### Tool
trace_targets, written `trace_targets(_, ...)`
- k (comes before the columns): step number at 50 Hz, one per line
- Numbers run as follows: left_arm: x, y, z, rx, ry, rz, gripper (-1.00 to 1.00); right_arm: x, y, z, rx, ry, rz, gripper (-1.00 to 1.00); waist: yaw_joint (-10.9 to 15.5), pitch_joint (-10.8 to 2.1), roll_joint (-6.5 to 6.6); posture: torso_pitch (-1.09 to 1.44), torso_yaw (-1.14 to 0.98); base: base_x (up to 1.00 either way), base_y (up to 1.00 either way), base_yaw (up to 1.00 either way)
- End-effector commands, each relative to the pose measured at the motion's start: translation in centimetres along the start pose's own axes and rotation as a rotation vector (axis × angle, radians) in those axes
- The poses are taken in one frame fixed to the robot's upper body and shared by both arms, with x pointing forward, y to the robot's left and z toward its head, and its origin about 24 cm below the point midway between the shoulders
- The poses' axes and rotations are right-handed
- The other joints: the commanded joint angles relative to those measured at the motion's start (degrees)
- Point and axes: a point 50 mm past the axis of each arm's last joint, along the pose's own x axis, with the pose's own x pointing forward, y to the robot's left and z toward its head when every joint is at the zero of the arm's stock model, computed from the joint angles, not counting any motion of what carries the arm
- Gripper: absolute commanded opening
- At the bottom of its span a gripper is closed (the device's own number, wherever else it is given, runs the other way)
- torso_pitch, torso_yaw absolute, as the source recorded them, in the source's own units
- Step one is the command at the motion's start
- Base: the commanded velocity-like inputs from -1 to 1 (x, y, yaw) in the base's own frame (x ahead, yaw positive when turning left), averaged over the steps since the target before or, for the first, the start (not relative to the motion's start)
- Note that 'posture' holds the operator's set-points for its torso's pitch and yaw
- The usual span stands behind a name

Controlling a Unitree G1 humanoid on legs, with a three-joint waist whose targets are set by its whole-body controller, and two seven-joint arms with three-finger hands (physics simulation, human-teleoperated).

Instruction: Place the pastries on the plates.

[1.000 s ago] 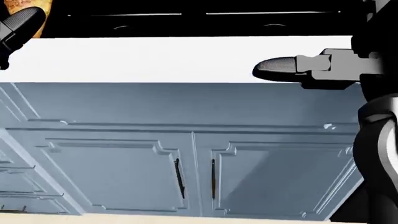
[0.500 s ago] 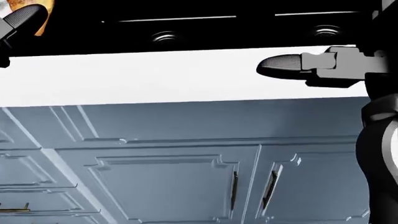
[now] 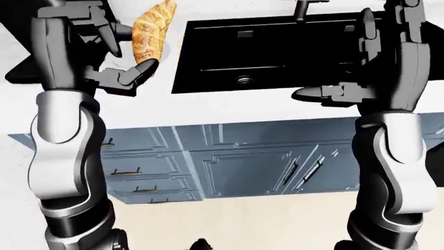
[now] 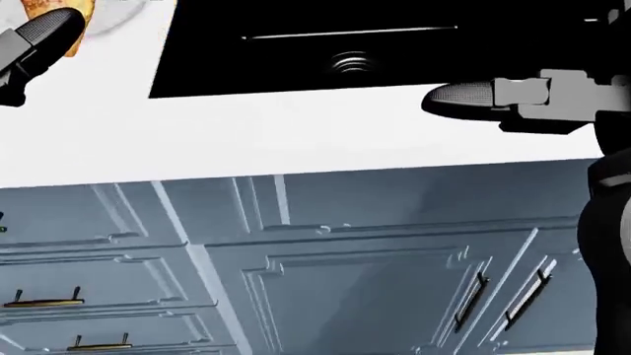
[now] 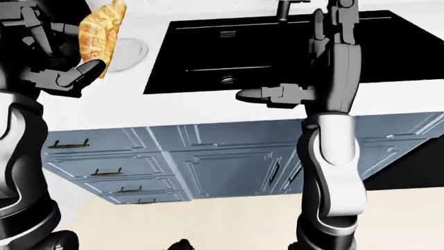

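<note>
- The white counter [image 3: 229, 107] fills the width of my eye views, with blue cabinet doors [image 3: 243, 166] under it. I stand back from its edge, with floor between me and the cabinets, but a lean or step could knock my forearms on it and jolt the load.
- The black sink [image 3: 277, 49] is sunk into the counter, its drain [image 3: 243, 79] showing, with the base of a tap [image 3: 300, 9] at the top of the left-eye view. It lies just right of my carrying hand; if the pastry slips during a swing to the right, I judge it could drop into the basin.
- My right hand [image 3: 326, 94] hangs over the counter edge beside the sink, fingers stretched out flat and holding nothing. I see little risk from it unless it sweeps left.
- My left hand [image 3: 114, 62] is raised over the counter at the left of the left-eye view. Its fingers curl about the lower end of the croissant [image 3: 149, 31], which stands nearly upright. The hold is low on a long piece, so I judge it could tip or slide out.
- A round pale plate [image 5: 130, 52] lies on the counter just behind the croissant in the right-eye view. It sits near the sink's left rim, so a careless release could land the pastry half off it.
- I can read no brand, label or writing anywhere.
</note>
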Motion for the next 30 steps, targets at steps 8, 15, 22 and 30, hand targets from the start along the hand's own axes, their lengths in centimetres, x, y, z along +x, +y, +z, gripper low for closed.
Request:
trace_targets(8,0.6,0.7,0.8,0.017,-0.057,0.024,-1.00,0.2,0.7,-0.4,0.005,-0.036,0.023,1.00,0.5,-0.42,-2.09,0.33,0.00,0.11,0.63,0.00)
trace_targets(15,0.4,0.3,0.7,0.012,-0.049,0.021,-1.00,0.4,0.7,0.1,0.016,-0.042,0.028,1.00,-0.8,-1.07,-4.97,0.33,0.00,0.25,0.52,0.00)
trace_targets(22,0.3,0.5,1.2,0.014,-0.058,0.025,-1.00,0.3,0.3,0.5,0.036,-0.040,-0.024,1.00,-1.0,-1.84,-1.16,0.33,0.00,0.11,0.06,0.00)
trace_targets(30,0.3,0.7,1.6,0.018,-0.063,0.027,-1.00,0.6,0.0,1.4,0.038,-0.049,-0.032,1.00,-0.4,-0.79,-0.60,0.33,0.00,0.00,0.00,0.00)
